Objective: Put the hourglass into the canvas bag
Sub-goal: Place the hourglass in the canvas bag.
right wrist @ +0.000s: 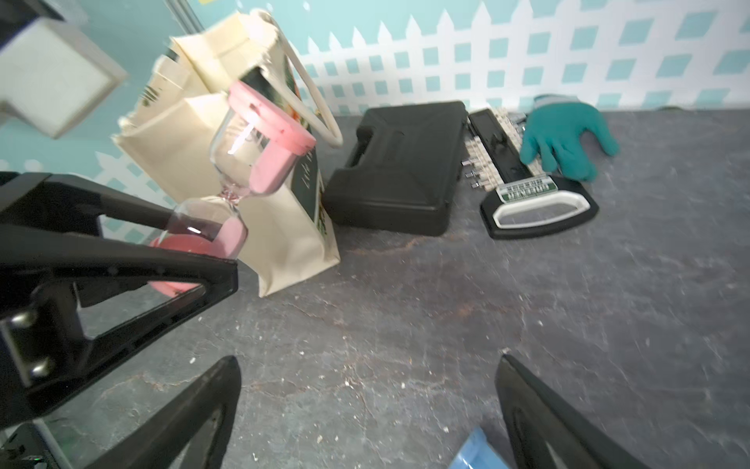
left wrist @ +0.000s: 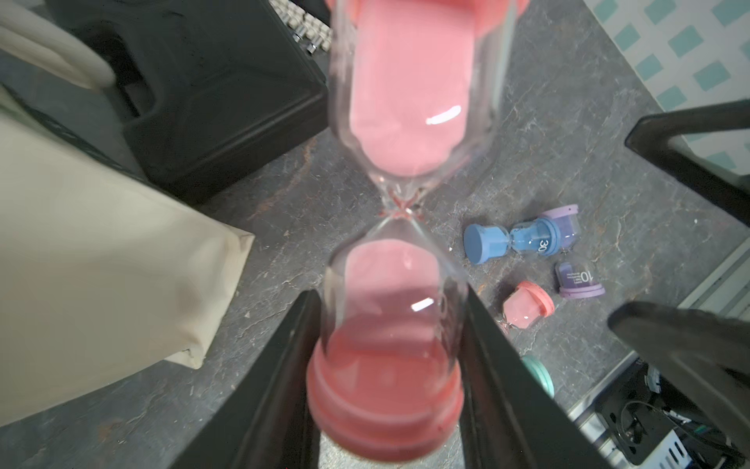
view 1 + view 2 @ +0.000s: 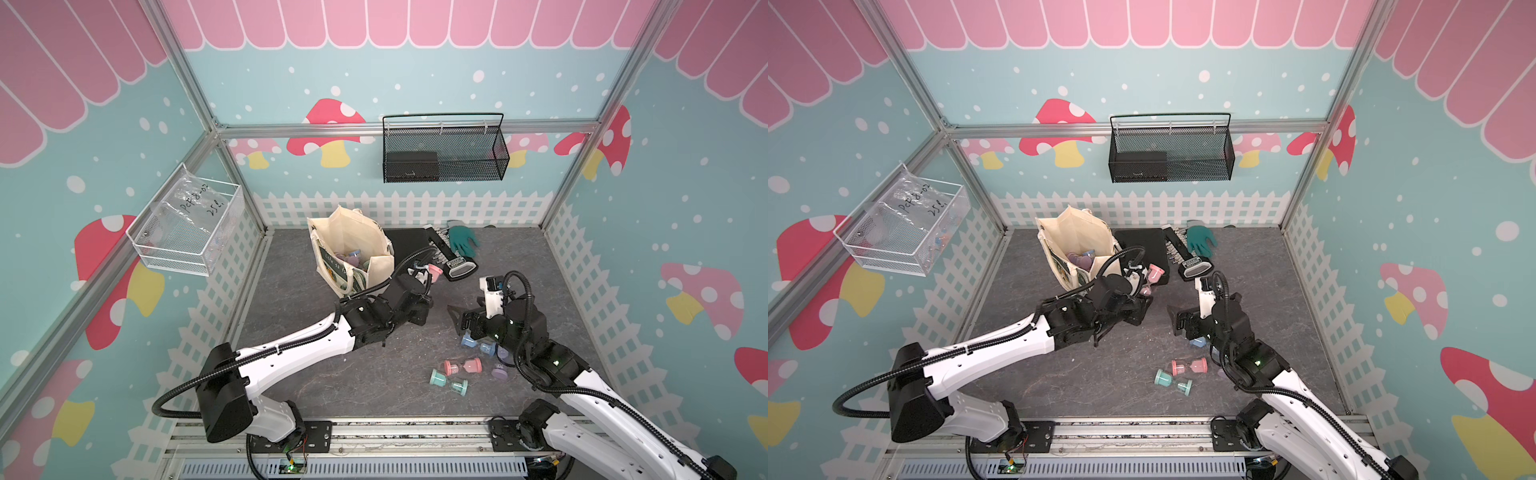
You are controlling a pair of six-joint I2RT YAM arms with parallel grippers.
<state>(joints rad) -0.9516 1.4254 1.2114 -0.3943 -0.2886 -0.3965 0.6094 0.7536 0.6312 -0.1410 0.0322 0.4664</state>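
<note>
Left gripper [image 2: 391,308] clamps the pink hourglass [image 2: 401,122] by its lower bulb. In a top view it hangs just right of the canvas bag [image 3: 345,237], mid-frame, not yet over the mouth. Right gripper [image 1: 367,359] gapes empty. Some timers [image 3: 354,258] already lie inside; loose hourglasses [image 3: 461,368] lie on the table [image 3: 291,332].
</note>
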